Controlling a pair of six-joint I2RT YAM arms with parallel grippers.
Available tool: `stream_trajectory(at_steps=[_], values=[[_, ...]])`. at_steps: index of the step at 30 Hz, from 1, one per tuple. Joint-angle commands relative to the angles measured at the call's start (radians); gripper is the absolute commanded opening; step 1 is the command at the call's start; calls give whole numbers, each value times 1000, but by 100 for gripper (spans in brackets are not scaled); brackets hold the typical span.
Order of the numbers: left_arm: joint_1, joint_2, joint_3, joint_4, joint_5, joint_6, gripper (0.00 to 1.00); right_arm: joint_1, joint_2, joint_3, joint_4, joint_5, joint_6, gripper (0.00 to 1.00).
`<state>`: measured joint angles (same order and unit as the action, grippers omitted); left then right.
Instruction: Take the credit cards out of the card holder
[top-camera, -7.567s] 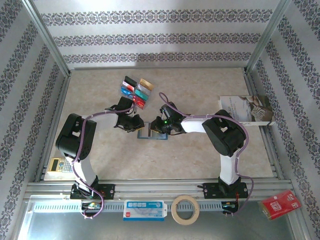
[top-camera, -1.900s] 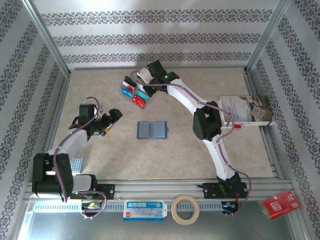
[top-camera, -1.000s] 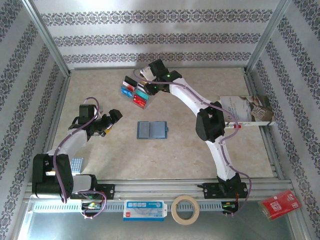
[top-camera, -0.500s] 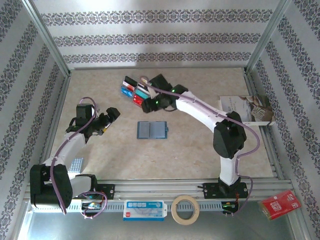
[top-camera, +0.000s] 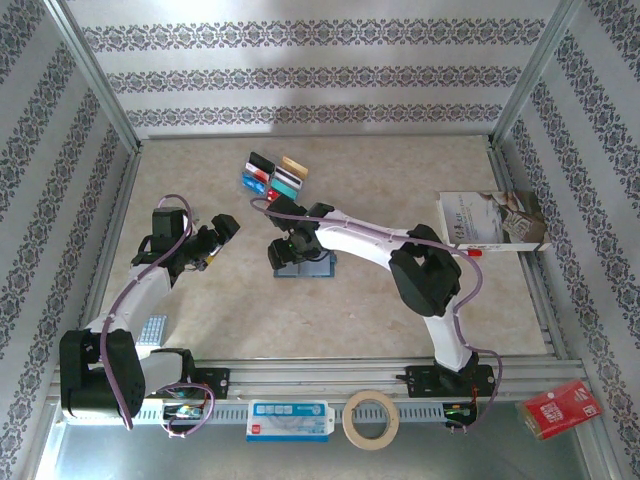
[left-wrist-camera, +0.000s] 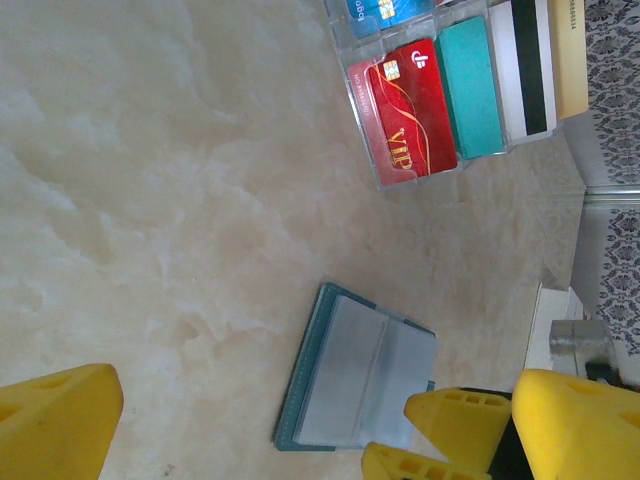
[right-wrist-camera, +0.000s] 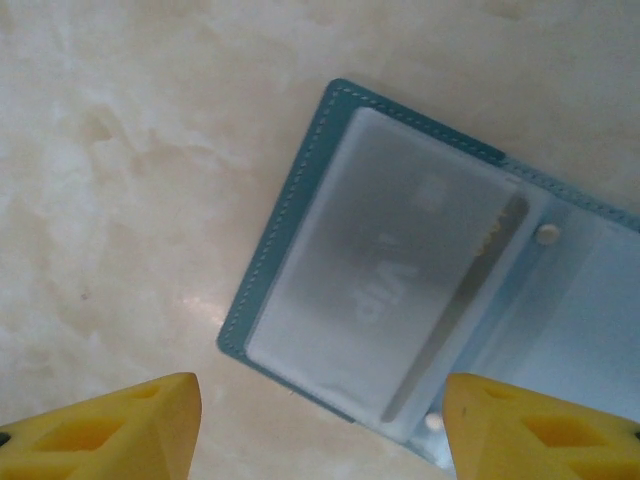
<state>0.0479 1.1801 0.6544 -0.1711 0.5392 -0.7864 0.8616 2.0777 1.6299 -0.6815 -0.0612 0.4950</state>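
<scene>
Card holder (top-camera: 312, 266) is lying open and flat near the middle of the table (top-camera: 400, 330), clear sleeves facing up. My right gripper (top-camera: 285, 250) hangs just over its left half, fingers apart, nothing pinched. Through the frosted sleeve I think there's a pale card (right-wrist-camera: 380, 290) with VIP on it, but it's hard to say. The credit cards (top-camera: 272, 175) sit in a clear tray (left-wrist-camera: 372, 160) at 11 o'clock from the holder. Left gripper (top-camera: 222, 228) is at 9 o'clock, spread wide and empty.

Beige marbled tabletop (top-camera: 400, 170) spreads beneath the right gripper (top-camera: 284, 250); walls (top-camera: 320, 75) papered in grey floral stripes rise beyond and beside it; aluminium posts (top-camera: 92, 70) frame the corners.
</scene>
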Motion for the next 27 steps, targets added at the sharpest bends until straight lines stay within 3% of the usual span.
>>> stream_trajectory(at_steps=[1, 8, 15, 27], values=[[3, 12, -4, 39, 15, -8, 100, 10, 61, 51, -58, 57, -4, 66], [1, 28, -6, 41, 35, -2, 100, 20, 125, 108, -126, 126, -4, 66], [-2, 40, -12, 48, 39, -9, 100, 17, 156, 74, -132, 102, -9, 66], [-56, 129, 10, 75, 106, -3, 99, -40, 130, -73, -55, 28, -17, 43]])
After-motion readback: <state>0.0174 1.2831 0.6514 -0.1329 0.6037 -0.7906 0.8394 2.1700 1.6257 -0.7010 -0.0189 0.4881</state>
